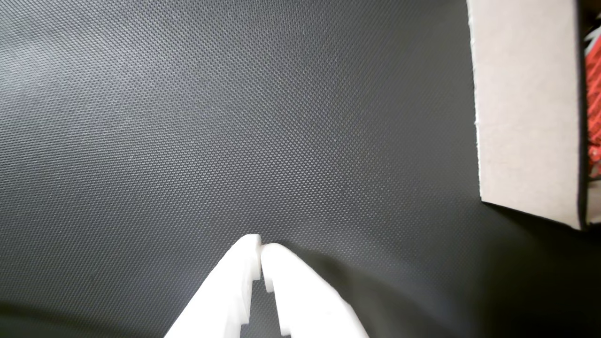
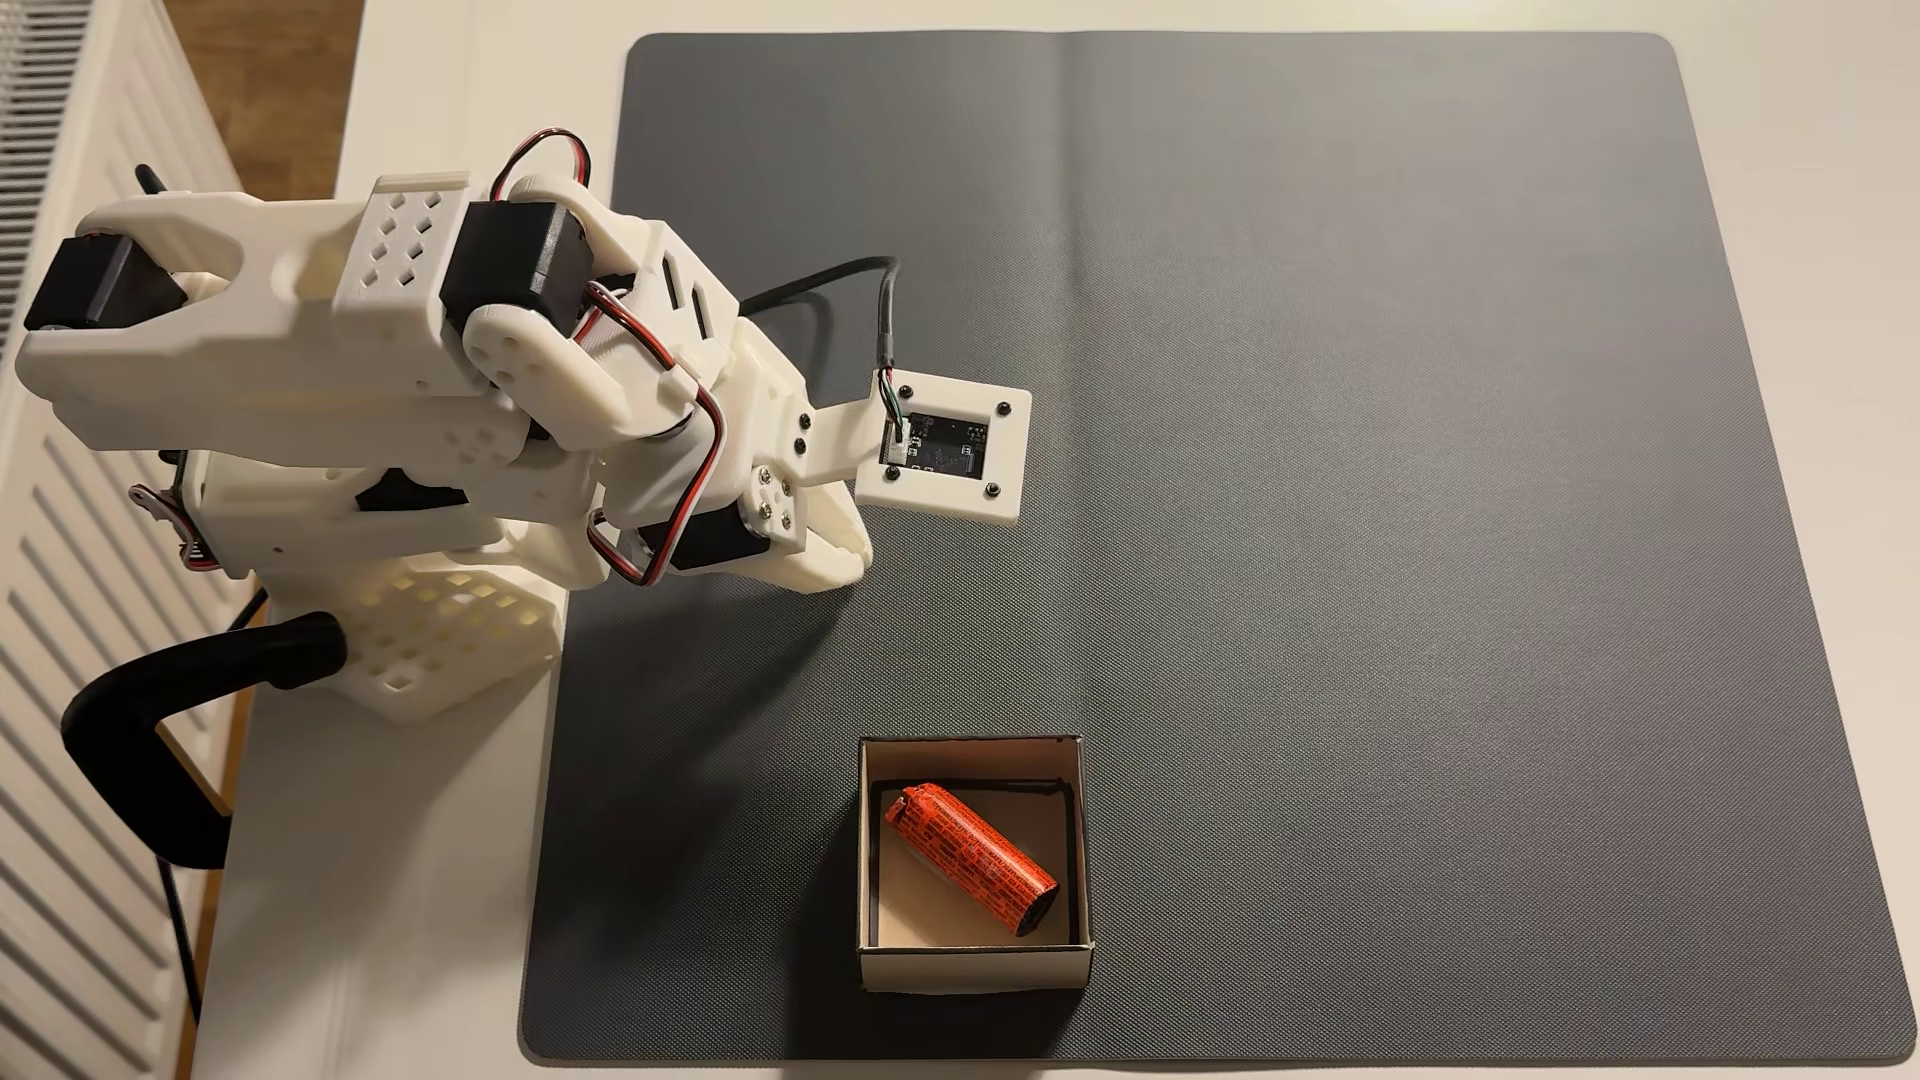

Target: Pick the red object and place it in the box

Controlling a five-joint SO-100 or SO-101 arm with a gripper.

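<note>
Fingers (image 1: 261, 248) closed, empty, over bare mat (image 1: 188, 141), apart from box (image 1: 526, 117) edge.

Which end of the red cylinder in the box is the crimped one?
The red object lies diagonally in the box; in the fixed view its upper-left end is crimped, while the lower-right end shows a dark, flat face.
</note>
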